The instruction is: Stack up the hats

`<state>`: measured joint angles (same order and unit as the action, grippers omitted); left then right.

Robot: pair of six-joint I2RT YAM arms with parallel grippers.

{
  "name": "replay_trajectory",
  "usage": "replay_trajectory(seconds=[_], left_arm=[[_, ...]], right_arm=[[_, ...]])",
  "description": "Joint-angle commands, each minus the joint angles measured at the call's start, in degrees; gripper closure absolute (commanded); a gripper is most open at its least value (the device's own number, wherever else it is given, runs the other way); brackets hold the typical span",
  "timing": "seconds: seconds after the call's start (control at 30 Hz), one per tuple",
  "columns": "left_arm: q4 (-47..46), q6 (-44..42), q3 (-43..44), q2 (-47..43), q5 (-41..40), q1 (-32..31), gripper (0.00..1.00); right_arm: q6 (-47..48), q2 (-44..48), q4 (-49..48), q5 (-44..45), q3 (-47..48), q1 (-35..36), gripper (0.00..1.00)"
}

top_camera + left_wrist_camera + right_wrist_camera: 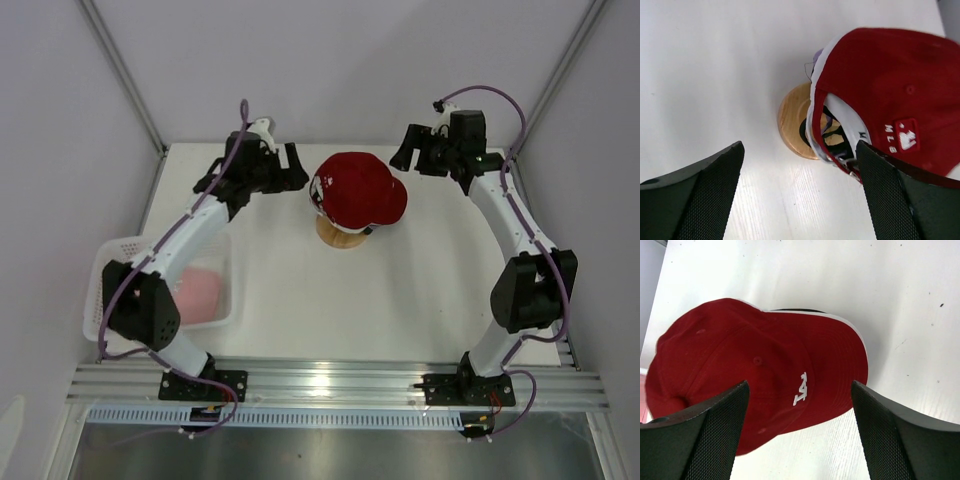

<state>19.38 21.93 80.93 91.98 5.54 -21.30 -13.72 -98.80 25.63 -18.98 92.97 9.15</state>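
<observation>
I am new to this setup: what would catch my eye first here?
The red cap sits on top of the wooden stand, far centre. The left end effector and right end effector, both open, flank it. A pink hat lies in the white basket, left.

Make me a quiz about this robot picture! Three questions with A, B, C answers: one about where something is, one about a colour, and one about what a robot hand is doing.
1. Where is the pink hat?
A. under a blue box
B. in the white basket
C. on a shelf

2. What colour is the top hat on the wooden stand?
A. red
B. green
C. yellow

3. What is the left gripper doing?
A. squeezing a hat
B. open, holding nothing
C. shut on the basket

Answers:
1 B: the pink shows inside the basket beside the left arm.
2 A: every view shows red fabric on top.
3 B: its jaws stand wide apart with nothing gripped between them.
</observation>
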Motion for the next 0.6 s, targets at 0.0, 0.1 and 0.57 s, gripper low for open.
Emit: replay_trajectory(seconds=[0.0, 0.1, 0.57], left_arm=[[-2.15, 2.76, -3.04, -8.82, 4.21, 3.8, 0.03], [-0.66, 3.9, -10.06, -20.21, 1.85, 8.36, 0.0], [25.01, 18.41, -33.28, -54.89, -31.2, 32.88, 0.0]], right_arm=[[1.76, 4.58, 0.21, -0.97, 1.52, -0.01, 0.15], [2.46, 6.16, 0.04, -0.36, 0.55, -0.01, 0.14], [-0.96, 14.08, -10.33, -8.79, -12.11, 2.1, 0.1]])
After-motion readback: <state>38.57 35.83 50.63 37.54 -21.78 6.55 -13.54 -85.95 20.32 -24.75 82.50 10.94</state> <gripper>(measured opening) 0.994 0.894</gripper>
